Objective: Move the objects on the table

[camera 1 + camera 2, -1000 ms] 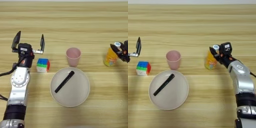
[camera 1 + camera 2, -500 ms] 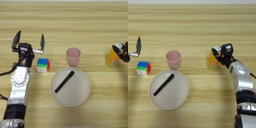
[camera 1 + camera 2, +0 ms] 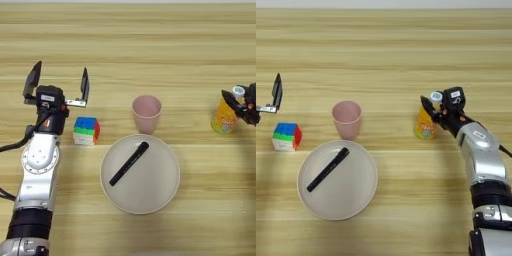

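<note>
Right claw [image 3: 432,111] at top of juice bottle [image 3: 426,124]

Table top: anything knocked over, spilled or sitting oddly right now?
Nothing is spilled or toppled. The pink cup and juice bottle stand upright, the puzzle cube sits flat. The only oddity is the black pen lying diagonally in the beige plate. The right gripper is at the bottle; the left gripper hovers open behind the cube.
</note>
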Robot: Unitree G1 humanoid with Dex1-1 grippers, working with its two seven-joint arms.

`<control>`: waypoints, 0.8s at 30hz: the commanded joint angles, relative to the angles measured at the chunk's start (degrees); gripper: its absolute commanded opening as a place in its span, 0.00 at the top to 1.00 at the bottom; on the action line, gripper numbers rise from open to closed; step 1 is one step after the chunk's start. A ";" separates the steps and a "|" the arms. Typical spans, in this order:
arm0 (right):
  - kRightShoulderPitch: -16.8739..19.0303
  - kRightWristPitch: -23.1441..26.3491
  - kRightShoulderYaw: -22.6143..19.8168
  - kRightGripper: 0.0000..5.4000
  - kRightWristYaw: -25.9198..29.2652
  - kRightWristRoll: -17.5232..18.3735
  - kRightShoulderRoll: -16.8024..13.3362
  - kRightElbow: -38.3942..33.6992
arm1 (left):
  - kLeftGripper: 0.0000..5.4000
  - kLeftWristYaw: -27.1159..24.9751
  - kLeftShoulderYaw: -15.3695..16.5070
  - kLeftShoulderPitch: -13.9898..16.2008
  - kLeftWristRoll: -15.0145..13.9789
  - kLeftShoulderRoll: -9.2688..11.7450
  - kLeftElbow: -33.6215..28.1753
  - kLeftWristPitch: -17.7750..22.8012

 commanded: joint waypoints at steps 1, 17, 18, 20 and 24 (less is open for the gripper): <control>-0.45 -0.33 0.19 0.41 0.07 -0.10 0.06 -0.14 | 0.00 0.10 -0.29 0.05 0.66 0.25 0.27 -0.47; -1.35 -3.00 -0.75 0.13 -2.16 -0.15 0.25 0.16 | 0.00 0.15 -0.44 0.09 0.75 0.20 0.40 -0.55; -1.42 -3.53 -0.77 0.10 -2.24 -0.19 0.25 0.14 | 0.00 0.17 -0.47 0.07 0.76 0.19 0.43 -0.55; -1.56 -4.75 -0.88 0.06 -2.73 -0.35 0.28 -0.25 | 0.00 0.21 -0.51 0.05 0.79 0.18 0.46 -0.56; -1.81 -6.95 -0.93 0.01 -3.82 -0.56 0.27 -1.26 | 0.00 0.26 -0.56 0.03 0.85 0.14 0.54 -0.60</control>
